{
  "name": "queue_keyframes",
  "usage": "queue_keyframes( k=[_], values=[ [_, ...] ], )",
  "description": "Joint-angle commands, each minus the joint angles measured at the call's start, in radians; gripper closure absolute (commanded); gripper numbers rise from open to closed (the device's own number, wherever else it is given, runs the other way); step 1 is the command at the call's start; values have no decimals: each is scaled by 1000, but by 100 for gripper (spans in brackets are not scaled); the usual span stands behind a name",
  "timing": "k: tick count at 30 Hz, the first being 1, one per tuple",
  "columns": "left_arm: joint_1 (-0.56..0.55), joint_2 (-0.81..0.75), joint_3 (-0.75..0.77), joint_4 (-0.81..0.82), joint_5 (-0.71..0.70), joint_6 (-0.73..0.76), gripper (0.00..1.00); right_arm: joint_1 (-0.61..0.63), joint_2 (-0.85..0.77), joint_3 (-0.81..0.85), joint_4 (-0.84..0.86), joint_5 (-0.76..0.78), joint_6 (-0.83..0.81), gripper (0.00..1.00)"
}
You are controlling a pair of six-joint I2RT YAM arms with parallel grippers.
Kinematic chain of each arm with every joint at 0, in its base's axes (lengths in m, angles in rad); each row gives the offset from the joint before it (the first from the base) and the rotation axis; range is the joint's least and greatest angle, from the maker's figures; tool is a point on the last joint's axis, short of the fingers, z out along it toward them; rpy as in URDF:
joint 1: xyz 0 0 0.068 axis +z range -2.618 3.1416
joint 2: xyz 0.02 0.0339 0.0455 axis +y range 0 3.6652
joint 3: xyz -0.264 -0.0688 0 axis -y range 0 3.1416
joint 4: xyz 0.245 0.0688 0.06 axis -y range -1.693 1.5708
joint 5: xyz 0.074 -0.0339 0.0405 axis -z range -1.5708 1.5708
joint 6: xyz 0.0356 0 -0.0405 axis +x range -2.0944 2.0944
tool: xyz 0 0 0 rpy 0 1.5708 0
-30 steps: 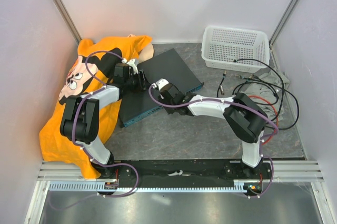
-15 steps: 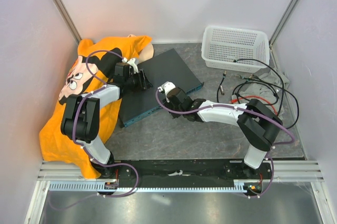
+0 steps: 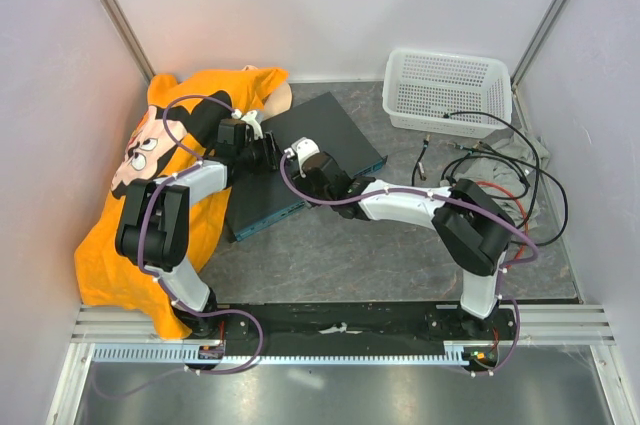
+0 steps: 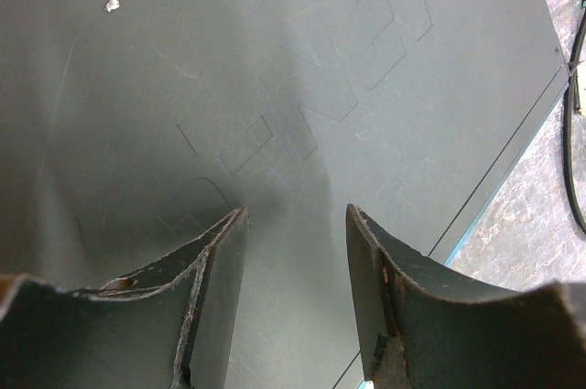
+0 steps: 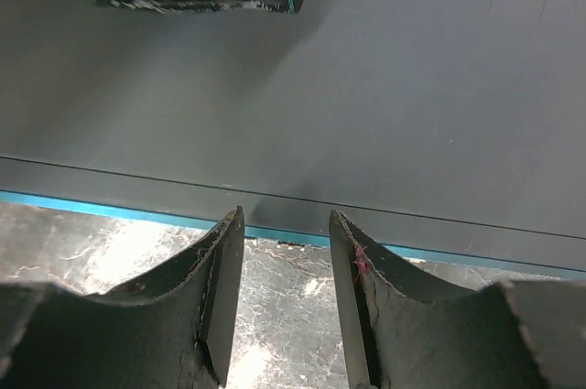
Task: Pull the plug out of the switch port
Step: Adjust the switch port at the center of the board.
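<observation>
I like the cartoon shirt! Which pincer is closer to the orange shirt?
Left. The left pincer is over the end of the switch that lies beside the orange shirt. The right pincer is over the switch's front edge, farther from the shirt.

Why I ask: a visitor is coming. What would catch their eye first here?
The orange cartoon shirt draped at the left. Mid-table, the switch, with the left gripper open over its top and the right gripper open at its front edge. Back right, a white basket beside tangled cables.
</observation>
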Motion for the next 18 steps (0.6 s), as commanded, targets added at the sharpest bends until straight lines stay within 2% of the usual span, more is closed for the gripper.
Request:
queue_keyframes(
  k=[1,10,18],
  values=[
    [-4,49,-41,-121,-37,15,44,2,28,50,-7,26,10,50],
    [-5,56,-33,-121,-41,14,44,2,-64,-37,-69,12,36,51],
    [-5,63,-22,-135,-37,18,44,-1,-23,-15,-52,-14,37,51]
  ],
)
